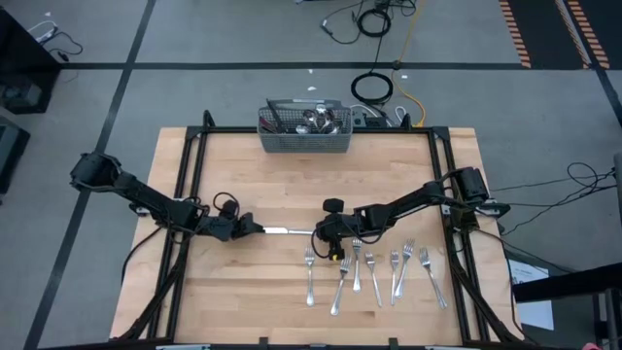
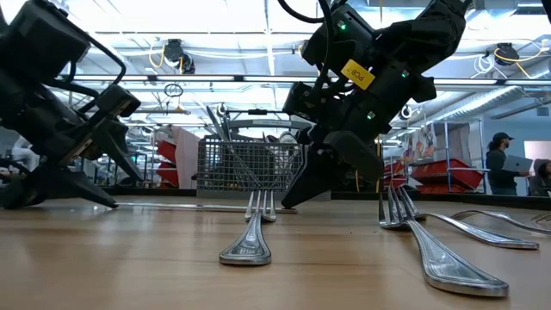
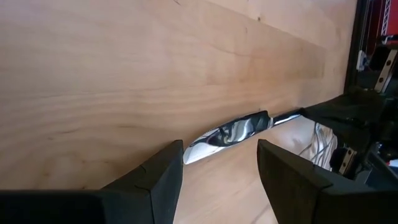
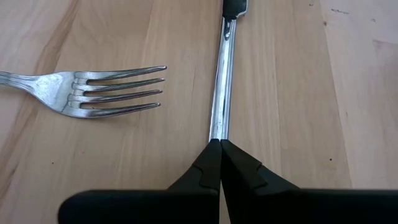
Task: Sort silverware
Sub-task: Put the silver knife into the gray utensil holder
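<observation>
Two grippers meet over one table knife [image 1: 288, 231] near the centre of the high frame: the right gripper [image 1: 328, 231] is clenched on its handle end, while the left gripper [image 1: 255, 227] stands released, its fingers [image 3: 155, 177] either side of the blade tip without closing. The right wrist view shows the pinch itself, the handle [image 4: 221, 93] running straight out from shut fingertips, a fork [image 4: 93, 92] lying beside it. Below and right in the high frame, seven forks [image 1: 374, 272] lie in a row on the table [image 1: 253, 185]. Only the low view shows people standing in the room behind the grey mesh basket [image 2: 245, 168], which holds more silverware [image 1: 321, 119].
</observation>
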Motion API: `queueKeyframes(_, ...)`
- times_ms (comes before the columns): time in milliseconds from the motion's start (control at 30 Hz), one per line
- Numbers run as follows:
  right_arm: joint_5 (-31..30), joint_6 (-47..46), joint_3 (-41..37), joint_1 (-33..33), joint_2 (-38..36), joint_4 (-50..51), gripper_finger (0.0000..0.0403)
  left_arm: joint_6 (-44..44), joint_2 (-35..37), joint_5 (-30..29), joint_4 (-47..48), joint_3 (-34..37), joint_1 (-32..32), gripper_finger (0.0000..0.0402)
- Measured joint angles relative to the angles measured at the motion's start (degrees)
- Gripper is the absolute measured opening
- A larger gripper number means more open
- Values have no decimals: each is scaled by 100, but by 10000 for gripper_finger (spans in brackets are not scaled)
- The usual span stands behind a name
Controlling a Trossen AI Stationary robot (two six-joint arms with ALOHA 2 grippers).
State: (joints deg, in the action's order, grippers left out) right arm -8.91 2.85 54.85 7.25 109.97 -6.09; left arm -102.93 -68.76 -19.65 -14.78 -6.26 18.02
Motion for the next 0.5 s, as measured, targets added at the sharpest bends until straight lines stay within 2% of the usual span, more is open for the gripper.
queueKeyframes(367, -1, 0, 0, 0, 0, -2, 0, 104, -241, 96, 29, -142, -2, 208)
queueKeyframes(500, -2, 0, 0, 0, 0, 0, 0, 169, -252, 83, -45, -144, -2, 186)
